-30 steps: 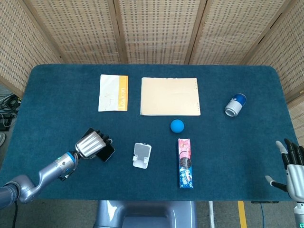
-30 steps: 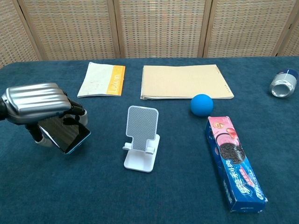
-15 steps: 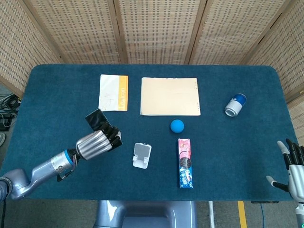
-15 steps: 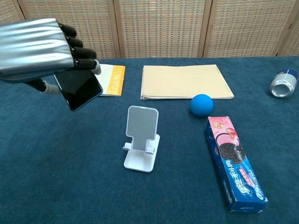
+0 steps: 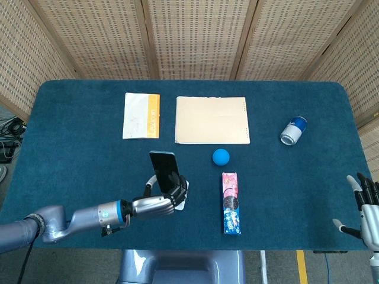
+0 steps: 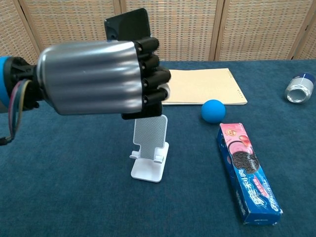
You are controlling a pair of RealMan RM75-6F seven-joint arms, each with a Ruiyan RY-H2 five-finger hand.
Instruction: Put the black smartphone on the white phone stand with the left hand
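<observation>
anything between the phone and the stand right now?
Nothing visible. The left hand holds the black smartphone upright just above the white phone stand, whose cradle is empty; the blue ball and cookie box lie off to its right.

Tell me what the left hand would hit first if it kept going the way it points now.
Probably nothing: the left hand, holding the phone above the stand, points rightward, well above the cookie box. Depth is unclear.
</observation>
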